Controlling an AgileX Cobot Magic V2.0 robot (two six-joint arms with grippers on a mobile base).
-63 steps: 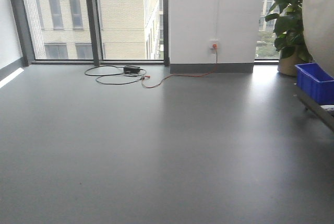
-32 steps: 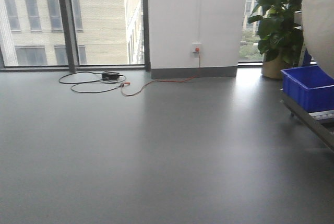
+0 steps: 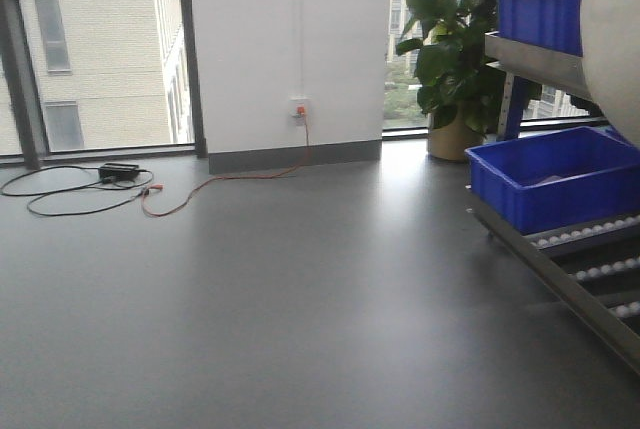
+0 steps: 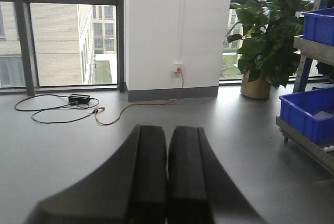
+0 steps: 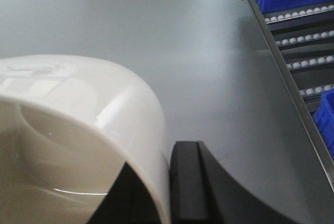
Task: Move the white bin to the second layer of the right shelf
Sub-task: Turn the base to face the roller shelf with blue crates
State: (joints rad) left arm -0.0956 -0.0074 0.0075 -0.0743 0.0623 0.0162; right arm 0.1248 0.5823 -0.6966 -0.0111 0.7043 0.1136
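Evidently the smooth cream-white plastic bin [image 5: 78, 130] was already in hand: its rounded rim wall ran between the two dark fingers of the right gripper [image 5: 162, 192], closed on that wall, and its pale side bulged at the right edge of the front view. The left gripper [image 4: 167, 177] hung free with its fingers pressed together, holding nothing. Ahead to the right stood the steel roller shelf [image 3: 590, 279] — a blue plastic crate [image 3: 550, 174] on its sloping rails, another crate on the level above. The bin looked light and stiff but slick, so a pinch on one rim wall seemed liable to let it swing — a grip near the rim's middle would suit best.
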